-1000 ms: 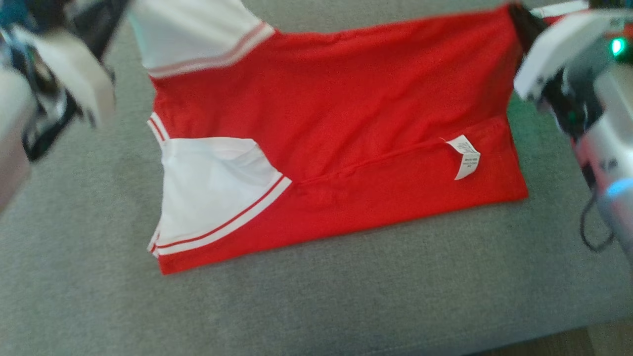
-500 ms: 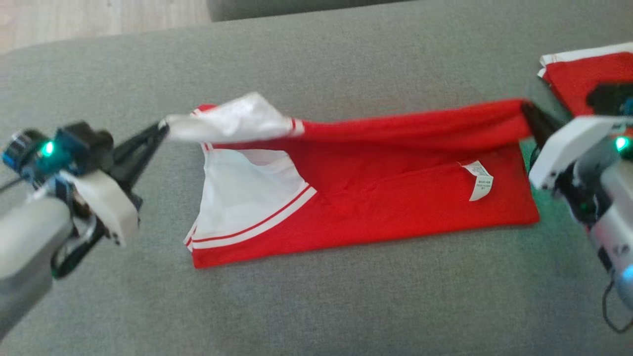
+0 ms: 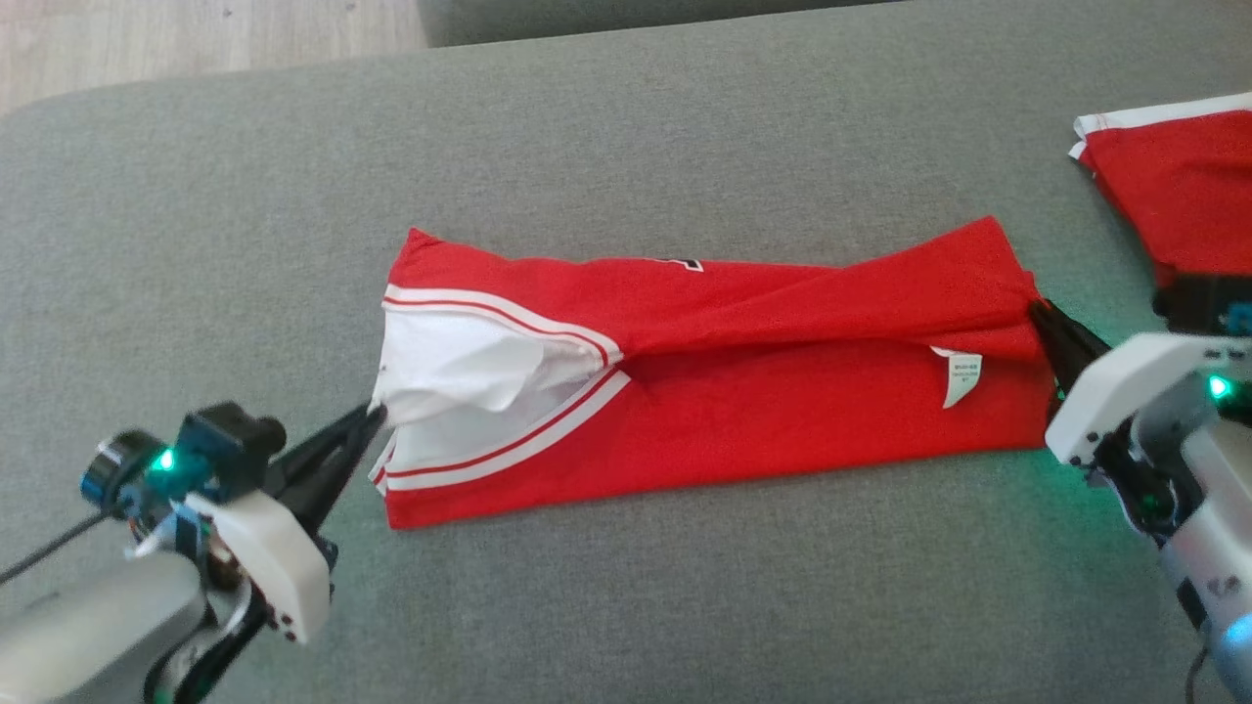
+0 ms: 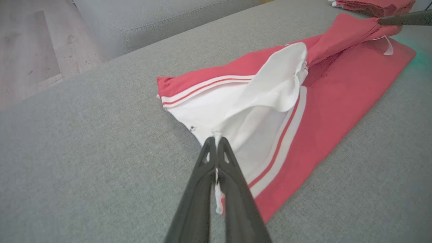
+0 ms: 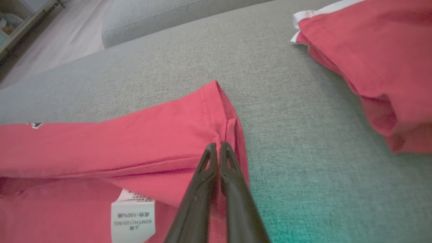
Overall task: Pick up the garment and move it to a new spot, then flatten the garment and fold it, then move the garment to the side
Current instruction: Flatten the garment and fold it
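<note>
The garment (image 3: 743, 391) is a red shirt with white, red-striped sleeves, lying folded lengthwise on the grey cushion (image 3: 626, 606). My left gripper (image 3: 374, 416) is shut on the white sleeve edge at the garment's left end; the left wrist view has the white cloth (image 4: 256, 111) pinched between the closed fingers (image 4: 216, 145). My right gripper (image 3: 1039, 311) is shut on the red hem corner at the right end, seen close in the right wrist view (image 5: 217, 146). A white care label (image 3: 961, 376) hangs near that corner.
A second red and white garment (image 3: 1174, 186) lies folded at the cushion's far right, close to my right arm. Wooden floor (image 3: 196, 39) shows past the cushion's far left edge. A sofa backrest (image 4: 152, 23) rises behind.
Both grippers have brought the held top layer down and toward me, laying it over the lower half. That layer went from being held raised to being partly folded over. The head view has also shifted.
</note>
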Tool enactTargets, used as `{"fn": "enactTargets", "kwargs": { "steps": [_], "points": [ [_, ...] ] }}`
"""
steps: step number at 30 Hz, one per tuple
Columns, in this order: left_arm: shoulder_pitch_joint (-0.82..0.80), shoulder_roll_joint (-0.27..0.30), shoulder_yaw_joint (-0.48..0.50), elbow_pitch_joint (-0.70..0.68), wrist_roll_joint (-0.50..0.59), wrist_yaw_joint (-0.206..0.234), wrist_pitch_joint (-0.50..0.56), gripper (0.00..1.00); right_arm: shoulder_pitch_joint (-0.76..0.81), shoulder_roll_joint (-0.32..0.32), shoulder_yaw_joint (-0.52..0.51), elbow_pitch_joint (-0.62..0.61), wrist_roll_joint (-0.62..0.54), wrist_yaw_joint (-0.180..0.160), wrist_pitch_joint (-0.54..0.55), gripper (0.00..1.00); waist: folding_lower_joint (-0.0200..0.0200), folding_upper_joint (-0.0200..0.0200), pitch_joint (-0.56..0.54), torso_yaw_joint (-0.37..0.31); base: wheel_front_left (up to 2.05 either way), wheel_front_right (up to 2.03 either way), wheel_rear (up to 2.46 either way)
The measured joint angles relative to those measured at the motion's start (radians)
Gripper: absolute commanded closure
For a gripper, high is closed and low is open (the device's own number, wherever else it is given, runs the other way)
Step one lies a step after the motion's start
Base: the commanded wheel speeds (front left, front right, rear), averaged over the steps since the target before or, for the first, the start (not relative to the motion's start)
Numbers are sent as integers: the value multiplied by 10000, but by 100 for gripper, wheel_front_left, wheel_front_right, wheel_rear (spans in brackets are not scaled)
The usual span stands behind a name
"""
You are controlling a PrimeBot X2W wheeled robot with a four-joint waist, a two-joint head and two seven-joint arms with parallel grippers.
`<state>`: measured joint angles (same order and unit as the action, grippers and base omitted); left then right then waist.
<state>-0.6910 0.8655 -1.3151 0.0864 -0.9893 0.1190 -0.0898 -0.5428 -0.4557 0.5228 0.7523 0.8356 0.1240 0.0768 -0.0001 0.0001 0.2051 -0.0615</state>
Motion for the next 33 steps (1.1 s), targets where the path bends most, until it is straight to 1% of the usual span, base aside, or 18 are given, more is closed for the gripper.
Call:
{"fn": "enactTargets", "kwargs": {
  "steps": [1, 2, 5, 9, 11, 12, 13, 15, 16, 18, 20, 23, 27, 30, 33],
  "points": [
    [107, -8, -2, -59, -82, 84, -12, 50, 116, 42, -151, -13, -25, 0, -151, 0, 0, 0, -9, 23, 0, 0, 0],
    [210, -15, 0, -102, -153, 182, -71, 0, 240, 73, -276, -54, -50, 0, -311, 0, 1, 0, -29, 48, 0, 0, 0],
    [540, -151, 61, -111, -171, 802, -616, 0, 696, 259, -782, -226, -102, 0, -957, 0, 0, 0, -148, 127, 0, 0, 0],
    [1310, -742, 575, 61, -186, 2119, -1396, 0, 1601, 715, -1446, -483, -295, 0, -1994, 0, 0, 0, -427, 208, 0, 0, 0],
    [1846, -1181, 1066, 123, -130, 2909, -1561, 0, 2153, 982, -1785, -570, -385, 0, -2483, 0, 0, 0, -588, 254, 0, 0, 0],
    [2156, -1425, 1467, 125, -71, 3325, -1584, 0, 2435, 1124, -1952, -629, -416, 0, -2690, 0, 0, 0, -680, 281, 0, 0, 0],
    [2520, -1737, 2088, 75, 105, 3766, -1584, 0, 2703, 1275, -2144, -690, -464, 0, -2832, 0, 0, 0, -774, 309, 0, 0, 0],
    [3262, -2387, 3382, -249, 890, 4443, -1593, 0, 3155, 1553, -2556, -761, -635, 0, -3026, 0, -1, 0, -969, 379, 0, 0, 0],
    [3673, -2769, 3986, -487, 1384, 4719, -1595, 0, 3339, 1666, -2801, -761, -732, 0, -3074, 0, -1, 0, -1065, 425, 0, 0, 0],
    [4531, -3461, 4880, -936, 2433, 5047, -1597, 0, 3597, 1835, -3287, -752, -968, 0, -3162, 0, -1, 0, -1210, 565, 0, 0, 0],
    [5362, -4027, 5405, -1235, 3501, 5164, -1624, 0, 3711, 1952, -3789, -681, -1241, 0, -3177, 0, -1, 0, -1326, 738, 0, 0, 0],
    [6267, -4617, 5708, -1429, 4796, 5127, -1624, 0, 3651, 2132, -4491, -389, -1569, 0, -3241, 0, -1, 0, -1454, 1055, 0, 0, 0],
    [6649, -5242, 5871, -1496, 5891, 4633, -1624, 0, 3260, 2288, -5476, 508, -1908, 0, -3243, 0, -1, 0, -1529, 1561, 0, 0, 0],
    [6795, -5568, 6100, -1476, 6334, 4228, -1624, 0, 2672, 2282, -6309, 1402, -2242, 0, -3235, 0, 0, 0, -1545, 1924, 0, 0, 0],
    [6997, -5777, 6280, -1371, 6633, 3860, -1624, 0, 2053, 2345, -6857, 2224, -2522, 0, -3131, 0, 1, 0, -1547, 2200, 0, 0, 0]
  ]
}}
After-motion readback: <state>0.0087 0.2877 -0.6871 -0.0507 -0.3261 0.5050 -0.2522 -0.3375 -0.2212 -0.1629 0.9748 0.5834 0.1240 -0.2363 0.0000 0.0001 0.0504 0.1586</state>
